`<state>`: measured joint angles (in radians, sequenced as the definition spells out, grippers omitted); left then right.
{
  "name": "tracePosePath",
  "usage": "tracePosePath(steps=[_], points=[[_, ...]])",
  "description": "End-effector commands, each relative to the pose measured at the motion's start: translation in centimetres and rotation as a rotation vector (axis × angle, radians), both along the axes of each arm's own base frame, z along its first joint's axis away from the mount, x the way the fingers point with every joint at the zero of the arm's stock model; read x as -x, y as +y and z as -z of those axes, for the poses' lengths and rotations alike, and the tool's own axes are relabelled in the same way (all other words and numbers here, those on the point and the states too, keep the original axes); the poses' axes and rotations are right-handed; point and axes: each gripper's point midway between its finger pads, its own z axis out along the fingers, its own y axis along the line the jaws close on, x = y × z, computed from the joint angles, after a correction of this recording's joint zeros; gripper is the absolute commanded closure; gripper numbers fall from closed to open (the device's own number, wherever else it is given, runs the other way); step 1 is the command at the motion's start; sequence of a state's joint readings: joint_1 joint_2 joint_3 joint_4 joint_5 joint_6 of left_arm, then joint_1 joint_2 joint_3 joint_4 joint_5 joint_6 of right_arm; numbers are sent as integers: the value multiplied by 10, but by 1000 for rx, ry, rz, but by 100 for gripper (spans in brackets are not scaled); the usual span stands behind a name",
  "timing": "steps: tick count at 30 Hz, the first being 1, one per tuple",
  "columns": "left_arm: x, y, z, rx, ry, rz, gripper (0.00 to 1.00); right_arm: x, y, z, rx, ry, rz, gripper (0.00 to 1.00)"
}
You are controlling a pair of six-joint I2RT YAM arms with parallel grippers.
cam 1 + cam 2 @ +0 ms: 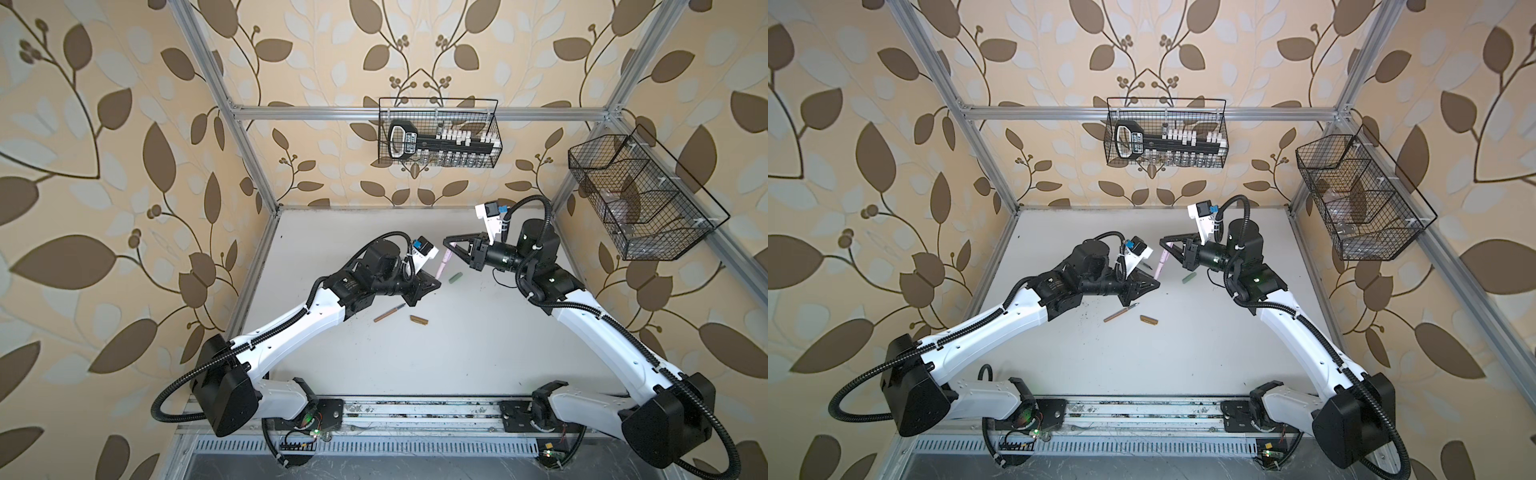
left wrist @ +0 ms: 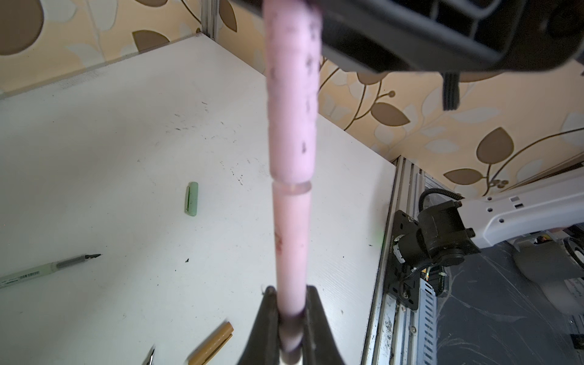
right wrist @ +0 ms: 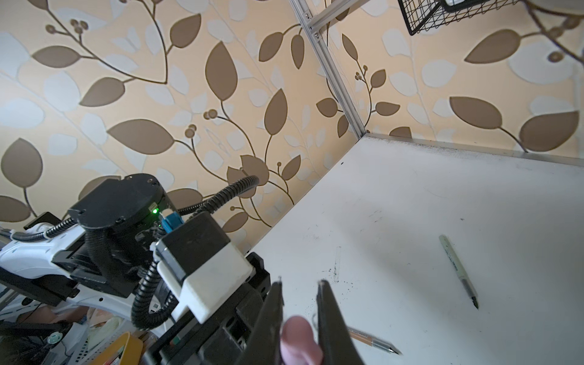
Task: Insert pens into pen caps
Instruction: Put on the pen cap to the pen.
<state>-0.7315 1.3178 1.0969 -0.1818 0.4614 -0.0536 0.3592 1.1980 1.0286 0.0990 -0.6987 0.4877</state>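
Left tool (image 2: 290, 290) clamps pink pen (image 2: 290, 237) | pink cap (image 2: 292, 94): far end cropped

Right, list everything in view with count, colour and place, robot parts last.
pink pen: one, pink, held up by the left fingers, far end capped
pink cap: one, pink, on that pen, between the right fingers
green pen: one, pale green, lying uncapped on the table
green cap: one, pale green, lying on the table
brown pen: one, brown, lying uncapped on the table
brown cap: one, brown, on the table beside the brown pen, not touching
wire baskets: two, black, one on the back rail, one on the right side
table: one, white, underneath
left fingers: one pair, black, shut on the pink pen
right fingers: one pair, black, shut on the pink cap
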Motion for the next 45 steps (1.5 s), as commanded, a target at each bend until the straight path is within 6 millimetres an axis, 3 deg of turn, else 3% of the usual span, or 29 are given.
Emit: tracePosePath(steps=[1,11,15,21,34,45], points=[[-9,-3,-41,64,-110,-4,100,6,2,-7,38,-39,-3,97],[-21,0,-72,107,-208,-60,100,15,6,14,87,2,-14,100],[-31,7,-87,125,-293,-125,100,18,8,35,82,61,-20,100],[-30,3,-109,125,-368,-78,100,25,10,72,165,167,-38,100],[-29,-9,-114,121,-379,-10,100,30,20,118,256,302,-70,100],[-52,10,-167,277,-458,-111,100,35,27,158,225,435,-43,100]])
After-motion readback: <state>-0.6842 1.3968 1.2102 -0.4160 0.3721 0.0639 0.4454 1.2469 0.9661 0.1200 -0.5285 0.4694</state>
